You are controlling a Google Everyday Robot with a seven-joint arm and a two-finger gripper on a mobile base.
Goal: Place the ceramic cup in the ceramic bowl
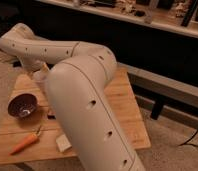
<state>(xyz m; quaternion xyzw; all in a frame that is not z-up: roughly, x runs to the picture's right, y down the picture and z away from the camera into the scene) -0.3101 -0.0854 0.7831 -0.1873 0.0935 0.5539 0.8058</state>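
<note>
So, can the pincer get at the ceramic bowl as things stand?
Probably yes. The pincer hangs over the back left of the table, just behind the ceramic bowl, with only a clear cup standing between them; the carrot lies nearer the front.

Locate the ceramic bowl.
Camera view, left side: the round maroon ceramic bowl sits on the wooden table above the orange carrot; the claw hangs just beyond it.
</note>
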